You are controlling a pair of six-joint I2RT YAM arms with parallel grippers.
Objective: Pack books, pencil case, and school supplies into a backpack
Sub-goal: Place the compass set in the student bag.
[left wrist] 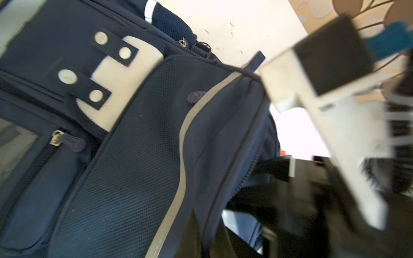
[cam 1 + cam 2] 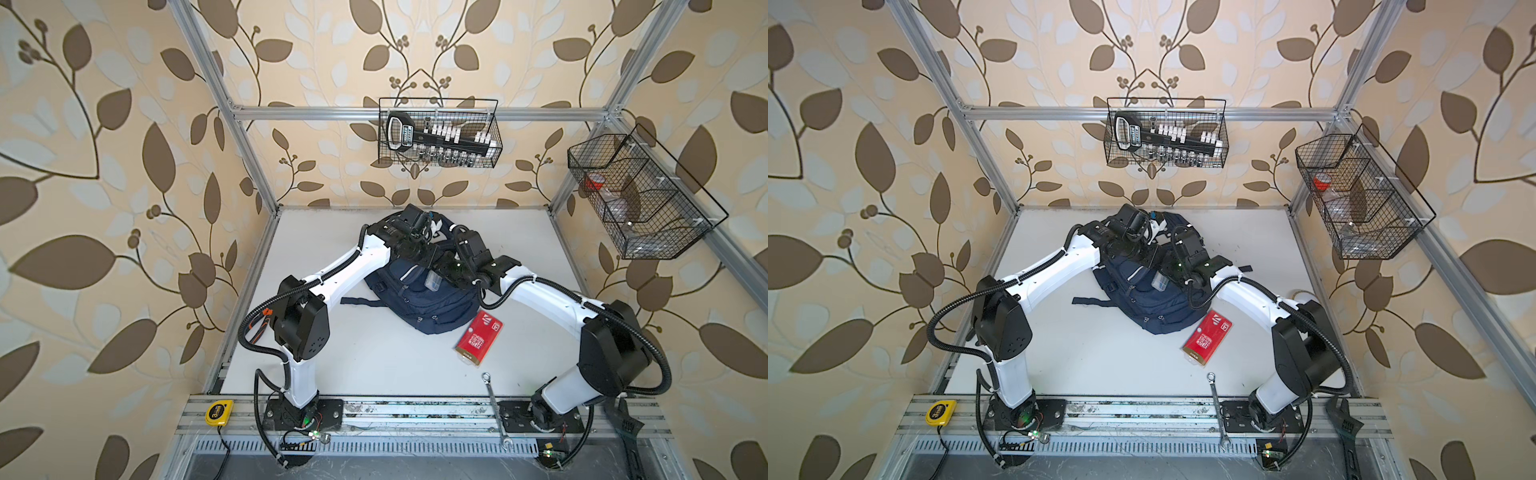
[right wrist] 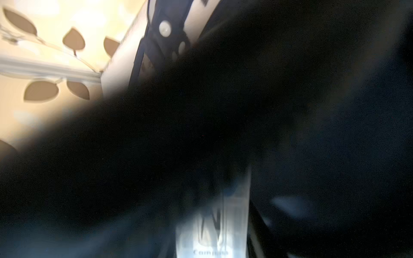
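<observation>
The task looked well past halfway. The backpack (image 2: 419, 299) lay flat on the desk (image 2: 353, 353), in the middle toward the far side. In both top views no books, pencil case or calculator lay anywhere on the desk. They were probably packed already, though the pictures did not show them inside. In the left wrist view the zip (image 1: 257, 163) gaped, and something pale (image 1: 242, 223) sat in the dark opening, too blurred to name. One job was plainly left: the red-labelled box (image 2: 478, 337) lay on the desk just beside the backpack's near right corner, with no gripper near it. The right gripper held a small clear compass case over the backpack. The left gripper (image 2: 433, 222) was pressed together at the backpack's far rim. It was likely holding the opening's edge, but the pinch itself was blurred. The right gripper was lost against dark fabric in its wrist view, but it was partly spread, closed on the case.
</observation>
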